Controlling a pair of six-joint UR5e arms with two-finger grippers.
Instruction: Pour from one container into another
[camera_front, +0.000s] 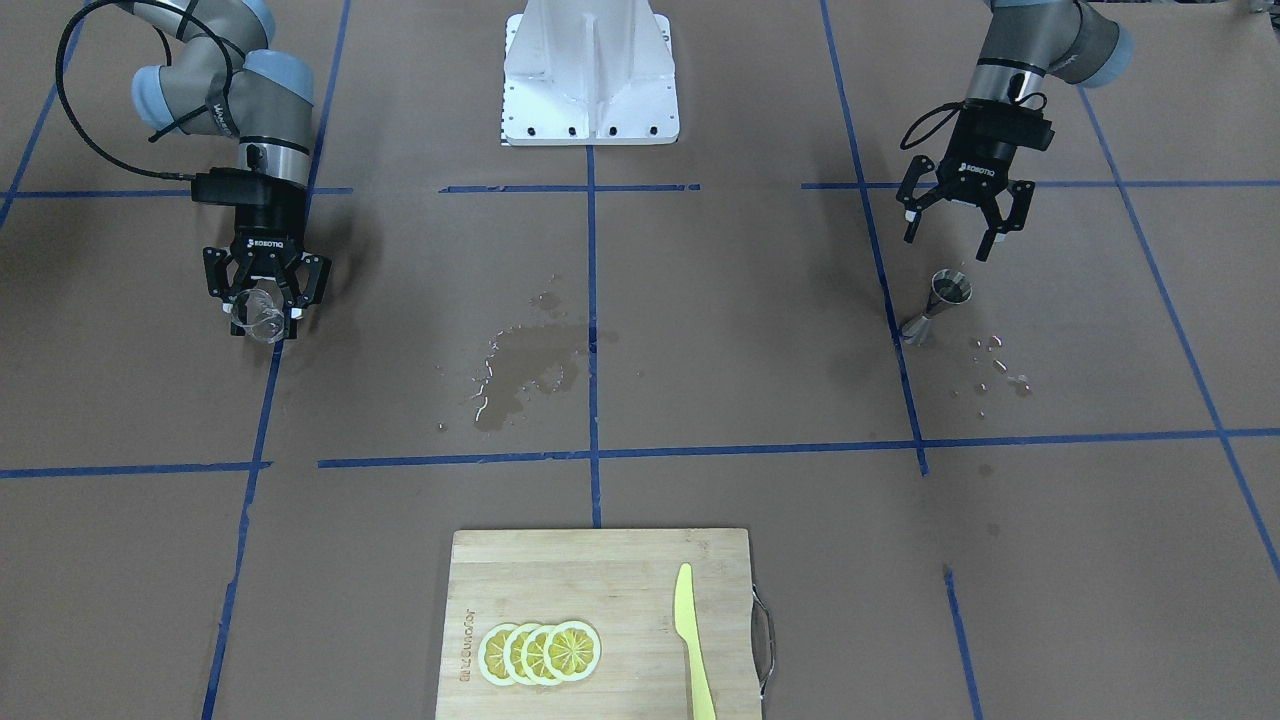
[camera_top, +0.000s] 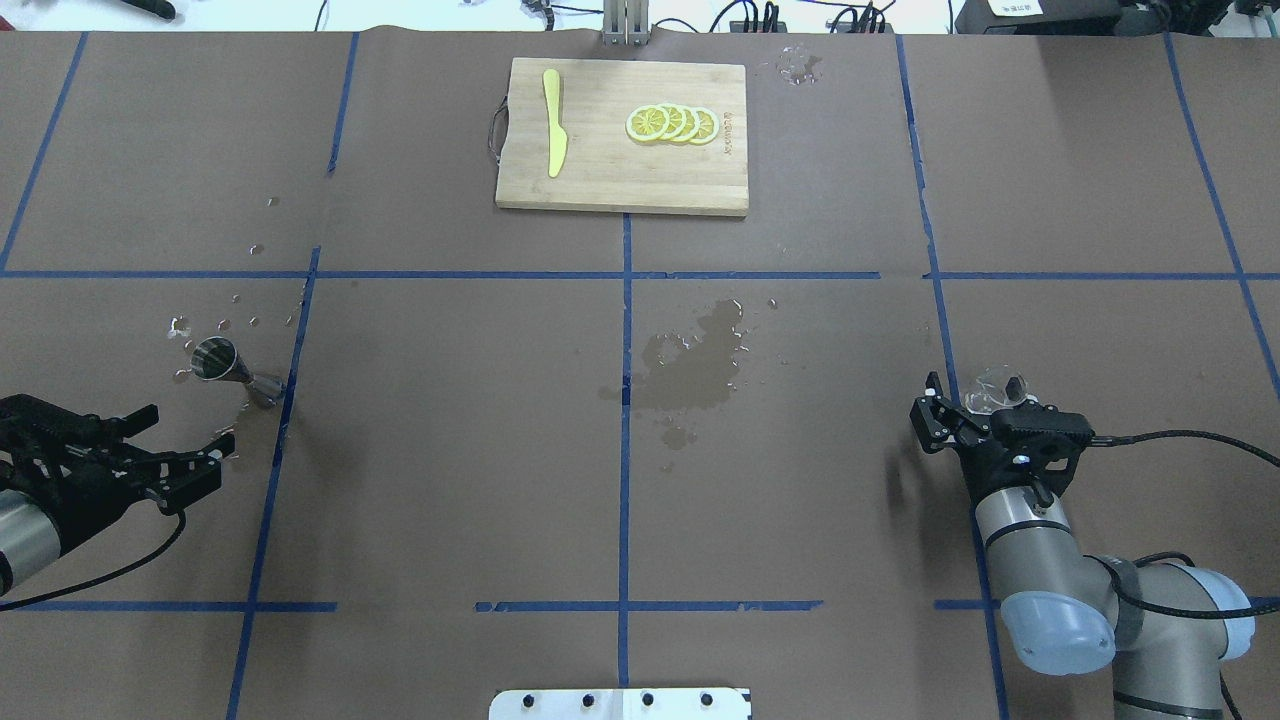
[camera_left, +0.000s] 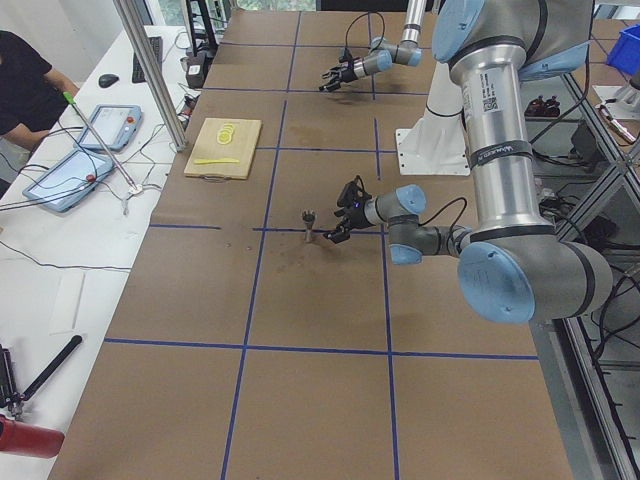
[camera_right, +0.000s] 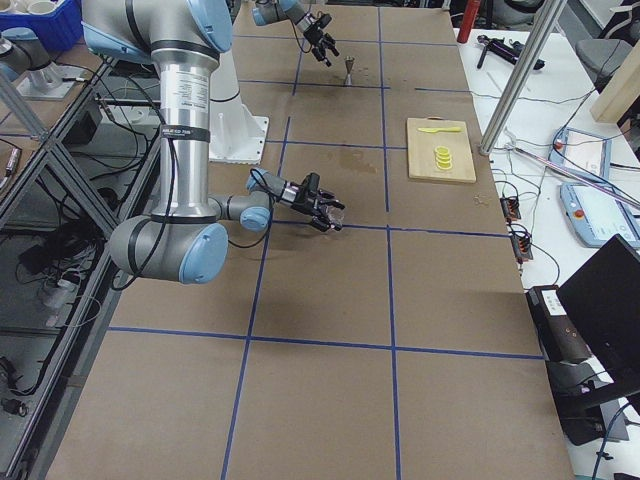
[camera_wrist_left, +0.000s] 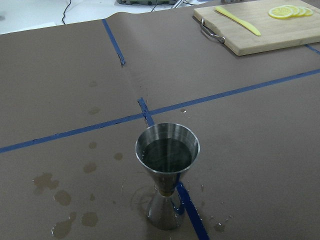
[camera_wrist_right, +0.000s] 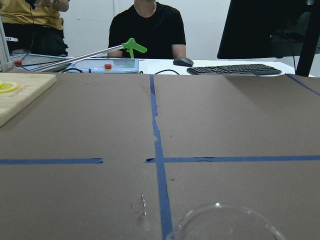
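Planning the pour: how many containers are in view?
2. A metal jigger stands on the table, holding liquid, beyond the open left gripper. A clear glass is between the opening jaws of the right gripper. No others visible.

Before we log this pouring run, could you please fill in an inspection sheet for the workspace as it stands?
Surface: brown paper table with a blue tape grid; wet spill at centre, droplets by the jigger.
Job's things: metal jigger upright, holding liquid, standing on a tape line; clear glass in the right gripper.
Clutter: cutting board with lemon slices and a yellow knife, at the far edge.
Grippers: left gripper open, just short of the jigger; right gripper opening around the glass.
Cables: black cable loops off the right arm, above the table.
Surroundings: operator seated beyond the table, keyboard nearby.
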